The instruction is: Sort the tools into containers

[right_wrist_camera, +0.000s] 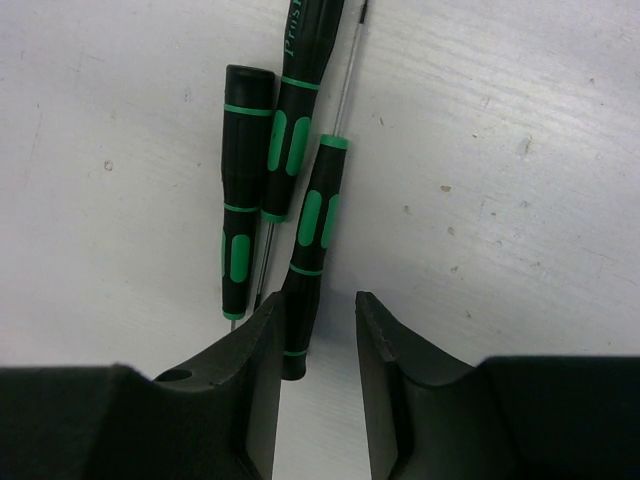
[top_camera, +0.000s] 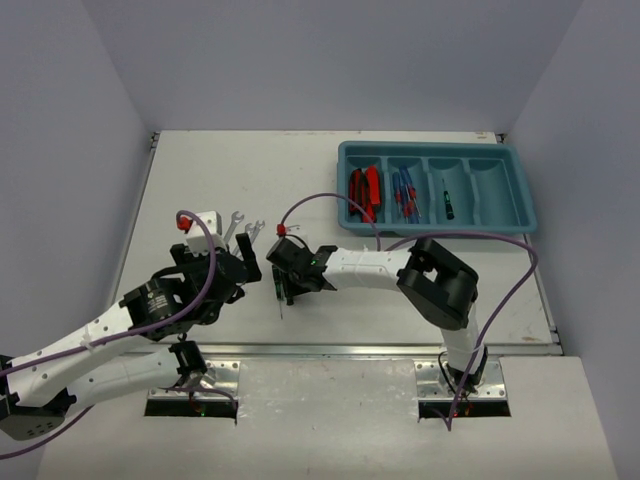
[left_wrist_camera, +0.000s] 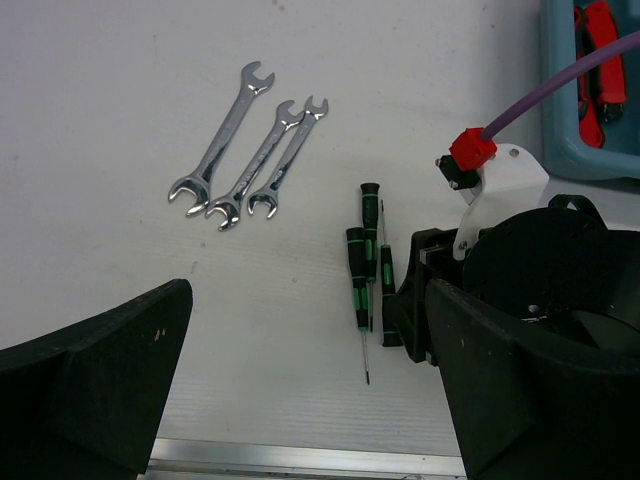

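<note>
Three short black screwdrivers with green marks [left_wrist_camera: 365, 260] lie side by side on the table. In the right wrist view the rightmost one [right_wrist_camera: 312, 250] has its handle end between my right gripper's [right_wrist_camera: 318, 340] open jaws, close against the left finger [right_wrist_camera: 250, 380]. The other two [right_wrist_camera: 240, 190] lie just left of it. Three silver wrenches [left_wrist_camera: 245, 150] lie to the far left. My left gripper [left_wrist_camera: 310, 400] is open and empty, high over the table near the screwdrivers. The teal tray [top_camera: 525, 200] holds red-and-black tools [top_camera: 364, 192], blue screwdrivers [top_camera: 405, 193] and one black screwdriver [top_camera: 448, 200].
The tray's rightmost compartment [top_camera: 493, 192] holds nothing. My two grippers are close together, left gripper [top_camera: 235, 275] and right gripper [top_camera: 290, 280]. Purple cables loop over both arms. A metal rail [left_wrist_camera: 300, 460] runs along the table's near edge.
</note>
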